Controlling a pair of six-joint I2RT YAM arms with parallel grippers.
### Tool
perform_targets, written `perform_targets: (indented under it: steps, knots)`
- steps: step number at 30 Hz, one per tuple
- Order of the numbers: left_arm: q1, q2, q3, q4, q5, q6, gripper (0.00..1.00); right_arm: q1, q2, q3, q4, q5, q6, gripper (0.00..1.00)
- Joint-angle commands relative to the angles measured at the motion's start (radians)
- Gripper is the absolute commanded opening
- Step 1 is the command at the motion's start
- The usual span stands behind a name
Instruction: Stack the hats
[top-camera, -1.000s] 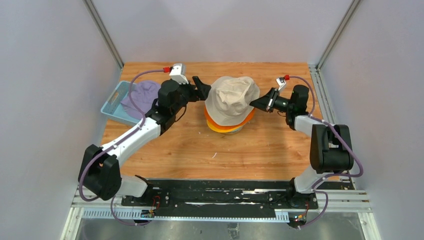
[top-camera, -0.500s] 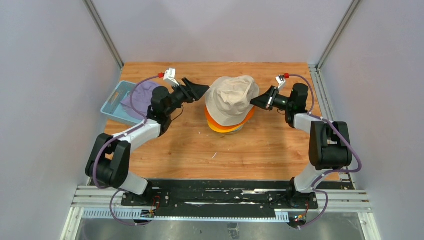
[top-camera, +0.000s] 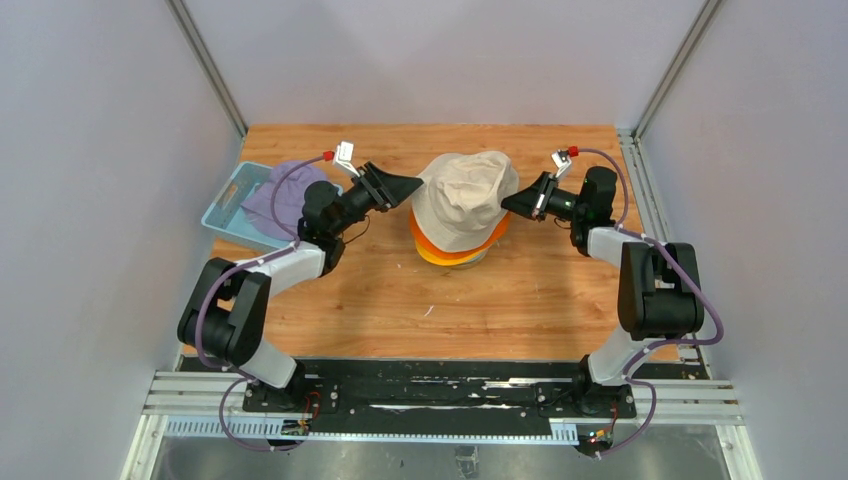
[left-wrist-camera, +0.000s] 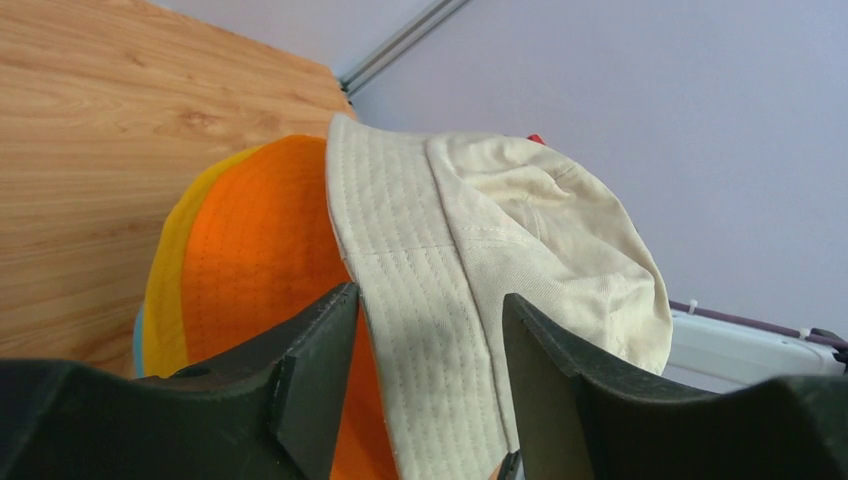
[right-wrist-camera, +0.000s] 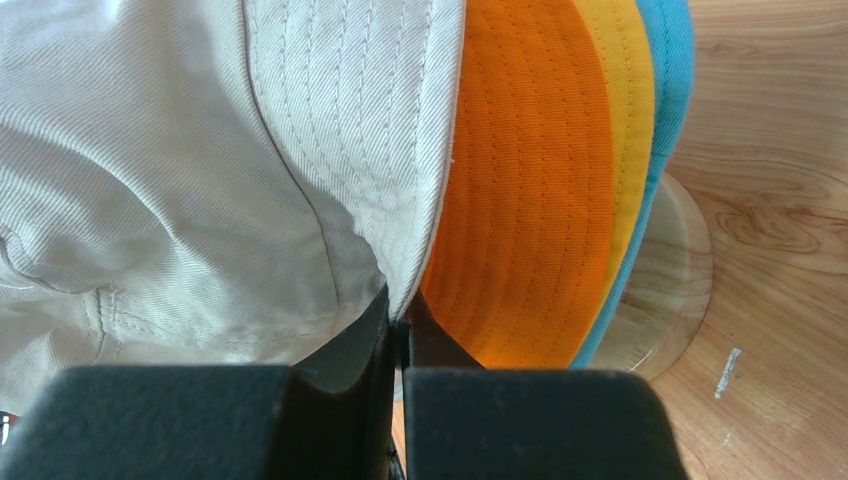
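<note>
A beige hat (top-camera: 465, 198) sits on top of a stack of the orange hat (top-camera: 440, 252), the yellow hat (right-wrist-camera: 625, 120) and the teal hat (right-wrist-camera: 668, 90). My left gripper (top-camera: 405, 187) is open at the stack's left side. In the left wrist view the beige brim (left-wrist-camera: 420, 300) hangs between its spread fingers (left-wrist-camera: 320, 350). My right gripper (top-camera: 510, 203) is shut on the beige hat's right brim, which is pinched between its fingers (right-wrist-camera: 400, 305). A lavender hat (top-camera: 280, 195) lies in the basket. The grey hat is out of view.
A light blue plastic basket (top-camera: 222, 208) stands at the table's left edge. The round clear base of the hat stand (right-wrist-camera: 675, 290) shows under the stack. White enclosure walls close in the back and both sides.
My left arm has shifted a little and its wrist has turned, with the gripper staying by the beige hat's left brim. The right arm and the stack have hardly moved.
</note>
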Motion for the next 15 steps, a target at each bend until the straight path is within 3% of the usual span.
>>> perform_targets:
  steps: [1, 11, 13, 15]
  knots:
    - [0.004, 0.019, -0.012, 0.061, 0.048, -0.02, 0.58, -0.022, -0.01, 0.025, 0.037, -0.001, 0.011, 0.01]
    - [0.004, 0.057, -0.004, 0.028, 0.06, -0.004, 0.6, -0.022, -0.014, 0.023, 0.043, -0.001, 0.015, 0.01]
    - [0.004, 0.065, -0.01, 0.053, 0.061, -0.017, 0.59, -0.021, -0.013, 0.023, 0.044, -0.002, 0.016, 0.01]
    - [0.004, 0.068, -0.017, 0.08, 0.058, -0.026, 0.51, -0.021, -0.012, 0.022, 0.044, -0.002, 0.014, 0.01]
